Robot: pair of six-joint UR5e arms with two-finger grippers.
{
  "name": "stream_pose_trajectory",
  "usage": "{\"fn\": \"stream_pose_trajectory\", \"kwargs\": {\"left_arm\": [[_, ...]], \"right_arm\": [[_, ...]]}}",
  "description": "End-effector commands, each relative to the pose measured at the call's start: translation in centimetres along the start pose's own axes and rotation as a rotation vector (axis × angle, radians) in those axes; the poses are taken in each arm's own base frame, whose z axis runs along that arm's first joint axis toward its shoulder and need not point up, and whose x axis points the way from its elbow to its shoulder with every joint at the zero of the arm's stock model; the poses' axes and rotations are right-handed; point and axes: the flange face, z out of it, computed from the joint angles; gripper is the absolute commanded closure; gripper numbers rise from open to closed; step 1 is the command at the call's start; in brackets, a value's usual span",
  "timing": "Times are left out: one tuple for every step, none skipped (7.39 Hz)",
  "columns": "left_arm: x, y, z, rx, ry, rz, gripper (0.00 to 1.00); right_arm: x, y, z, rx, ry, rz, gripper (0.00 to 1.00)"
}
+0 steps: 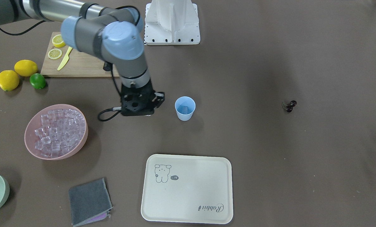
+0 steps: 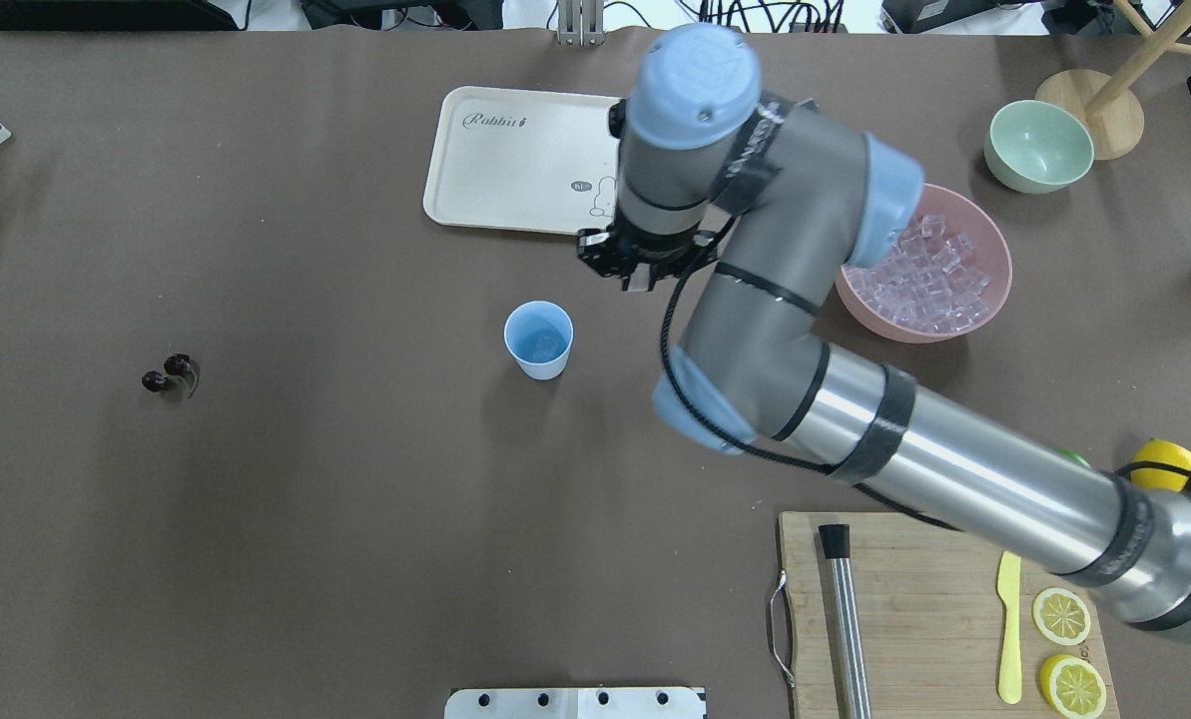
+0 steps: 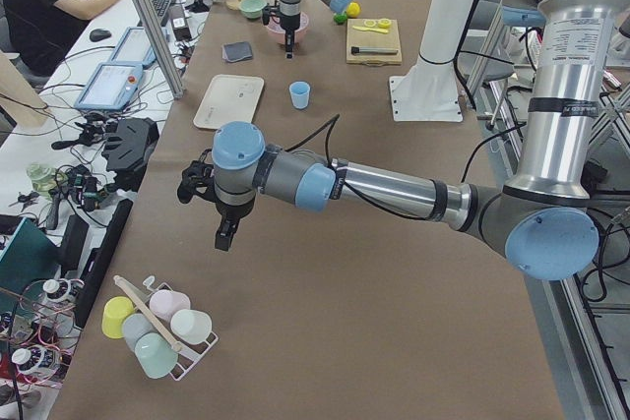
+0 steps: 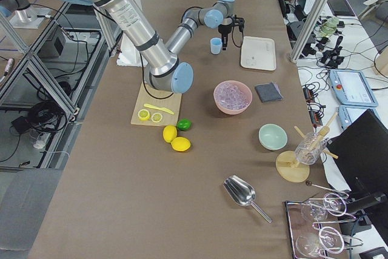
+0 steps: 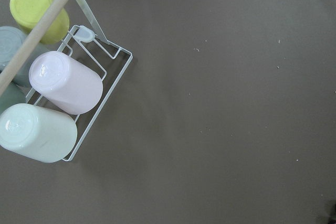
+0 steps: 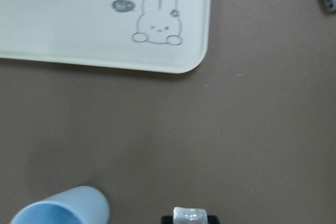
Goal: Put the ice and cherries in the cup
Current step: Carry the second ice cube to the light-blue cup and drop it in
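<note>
The pale blue cup stands upright mid-table with one ice cube in it. My right gripper hangs just beside the cup, between it and the pink bowl. In the right wrist view a clear ice cube sits pinched at its tips, with the cup's rim at lower left. The bowl holds a heap of ice. The dark cherries lie alone, far from the cup. My left gripper hovers far off near a cup rack; I cannot tell whether it is open or shut.
A cream tray lies beyond the cup. A cutting board carries lemon slices, a yellow knife and a metal tube. Lemons and a lime, a pale green bowl and a grey cloth lie around. The cup rack is below my left wrist.
</note>
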Motion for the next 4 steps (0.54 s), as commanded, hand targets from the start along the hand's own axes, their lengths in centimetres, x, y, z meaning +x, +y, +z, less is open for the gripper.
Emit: {"fn": "stream_pose_trajectory", "kwargs": {"left_arm": [[0.0,-0.1,0.1,0.0,0.0,0.0,0.02],[-0.4,-0.2,0.4,-0.006,0.0,-0.005,0.02],[-0.4,-0.3,0.4,-0.006,0.0,-0.005,0.02],[-0.4,-0.3,0.4,-0.006,0.0,-0.005,0.02]], "right_arm": [[-8.2,4.8,0.9,0.029,-0.009,0.038,0.83],[-8.7,4.9,0.6,0.03,-0.015,0.036,0.83],[-8.2,5.0,1.7,0.025,0.003,0.034,0.63],[-8.2,4.9,1.5,0.028,0.001,0.028,0.54]]}}
